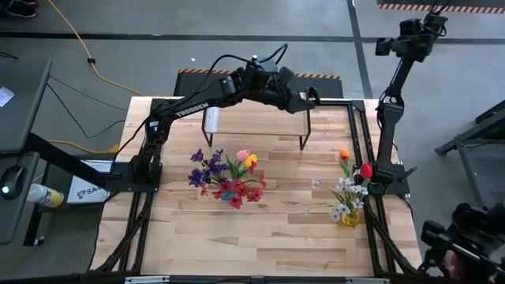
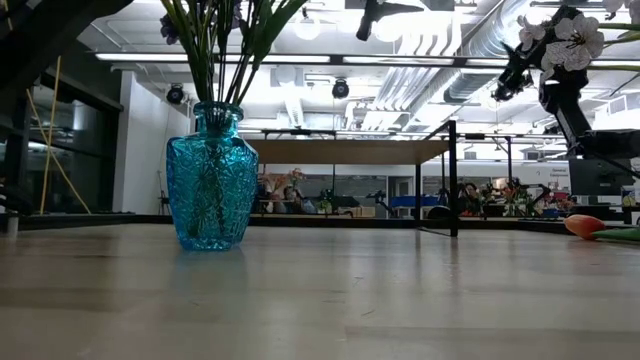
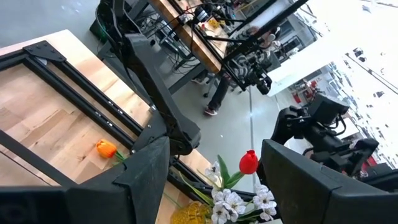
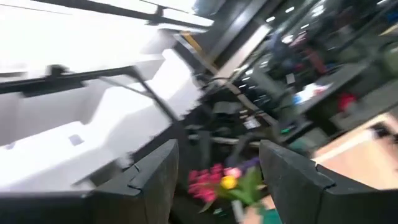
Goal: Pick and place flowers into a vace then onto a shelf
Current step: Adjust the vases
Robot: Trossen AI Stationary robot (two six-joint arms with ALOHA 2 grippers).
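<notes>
Your blue vase [image 2: 211, 180] holds stems already; left gripper [image 1: 309, 99] spread empty over shelf [image 1: 256, 122], right gripper [image 4: 214, 180] parted, raised clear.

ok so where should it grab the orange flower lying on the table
Probably by its green stem, just behind the bloom, coming straight down from above with the hand's fingers set across it. The orange flower lies flat on the table, so a sideways approach has nothing to get under.

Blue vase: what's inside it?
Green flower stems stand in the blue vase; high view shows purple, red, pink and yellow blooms above it. Stem ends are blurred behind the patterned glass; water cannot be told.
</notes>
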